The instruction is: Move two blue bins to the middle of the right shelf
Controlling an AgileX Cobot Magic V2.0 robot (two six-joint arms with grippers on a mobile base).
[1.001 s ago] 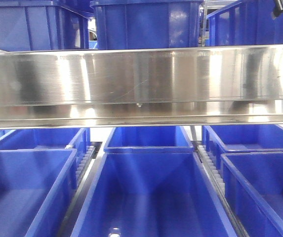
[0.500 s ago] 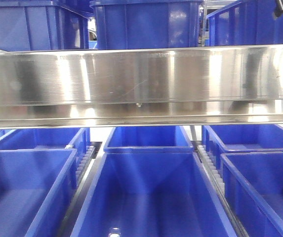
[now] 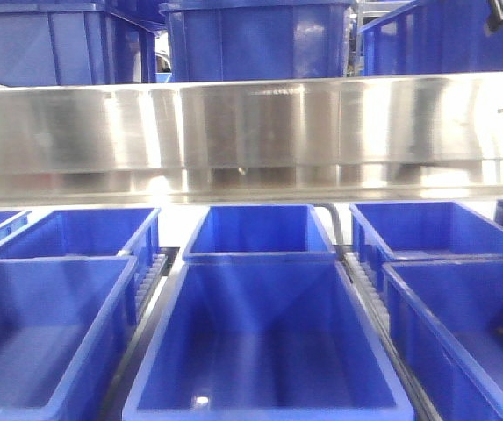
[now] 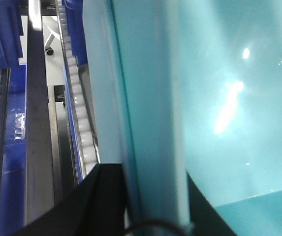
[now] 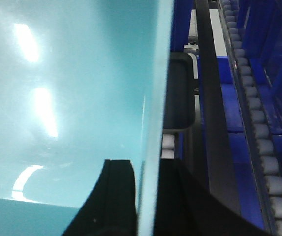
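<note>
Left hand [image 4: 153,201] clenched on the bin [image 4: 224,98] wall, black tips either side. Right hand [image 5: 145,196] likewise on the opposite wall. Bin is empty, rectangular, smooth glossy plastic, lying between roller tracks [image 5: 260,132] under a brushed steel beam [image 3: 251,132]. Neighbour bins [image 3: 40,333] are blue, also empty.

The rail [image 3: 251,132] and bins [image 3: 264,342] were faced closely from the front. A bin wall [image 4: 150,98] was filmed very near from each wrist, rollers [image 4: 79,98] beside.
</note>
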